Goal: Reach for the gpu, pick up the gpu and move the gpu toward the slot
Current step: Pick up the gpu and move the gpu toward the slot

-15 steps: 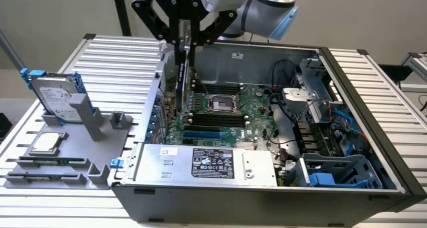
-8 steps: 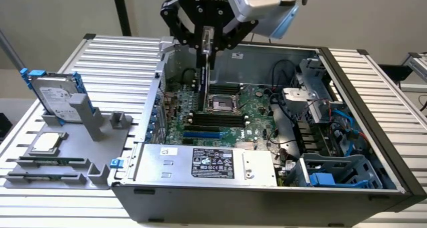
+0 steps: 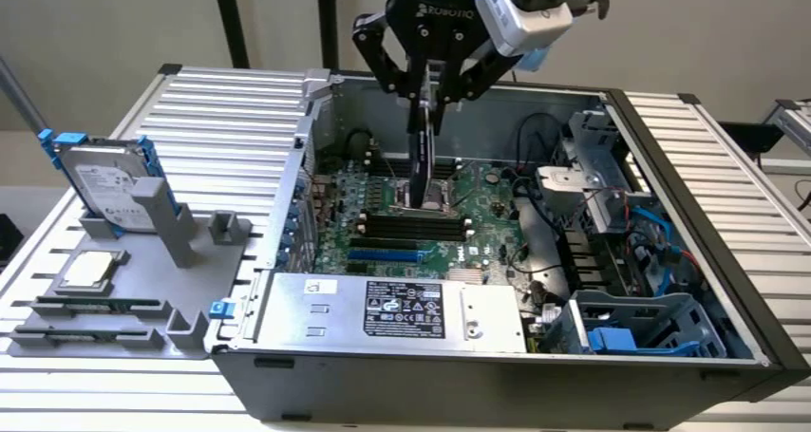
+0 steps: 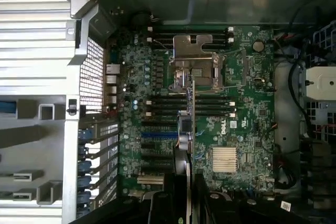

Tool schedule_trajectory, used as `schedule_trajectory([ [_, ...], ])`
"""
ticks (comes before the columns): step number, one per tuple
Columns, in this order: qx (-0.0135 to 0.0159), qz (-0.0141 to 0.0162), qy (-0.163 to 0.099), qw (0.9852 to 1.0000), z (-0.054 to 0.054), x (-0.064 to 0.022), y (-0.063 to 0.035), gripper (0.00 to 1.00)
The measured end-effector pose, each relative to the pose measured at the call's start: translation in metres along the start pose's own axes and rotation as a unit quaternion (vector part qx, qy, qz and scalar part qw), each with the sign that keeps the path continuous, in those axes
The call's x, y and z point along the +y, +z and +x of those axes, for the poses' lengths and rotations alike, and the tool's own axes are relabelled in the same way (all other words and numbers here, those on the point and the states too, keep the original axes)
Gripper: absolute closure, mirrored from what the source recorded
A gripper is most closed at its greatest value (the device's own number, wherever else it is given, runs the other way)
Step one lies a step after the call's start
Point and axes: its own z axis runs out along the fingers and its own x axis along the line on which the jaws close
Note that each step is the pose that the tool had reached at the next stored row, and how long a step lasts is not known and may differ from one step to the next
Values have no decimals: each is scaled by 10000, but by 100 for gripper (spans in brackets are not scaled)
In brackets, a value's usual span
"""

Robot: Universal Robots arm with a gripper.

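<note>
My gripper (image 3: 428, 98) hangs over the open computer case (image 3: 659, 290) and is shut on the gpu (image 3: 423, 161). The gpu is a thin card held on edge, hanging straight down above the green motherboard (image 3: 488, 218) near the CPU socket. In the wrist view the gpu (image 4: 190, 111) appears edge-on as a narrow strip with its silvery bracket end beside it, and my gripper (image 4: 187, 184) clamps it between dark fingers (image 4: 167, 203). A blue expansion slot (image 3: 384, 256) lies on the board below and toward the case front, also seen as the blue slot (image 4: 157, 135).
A silver hard drive with blue rails (image 3: 112, 180) stands in a grey fixture (image 3: 152, 309) outside the case, with a small square chip (image 3: 91, 269) on it. The power supply (image 3: 393, 309), a drive cage (image 3: 633, 323), cables and a heatsink (image 4: 227, 159) crowd the case.
</note>
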Motion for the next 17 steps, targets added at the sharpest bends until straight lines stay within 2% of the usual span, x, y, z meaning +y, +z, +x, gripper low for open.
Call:
schedule_trajectory([
  [9,0,0,-5,10000,-179,189,167,74],
  [17,1,10,-24,10000,-310,309,314,74],
])
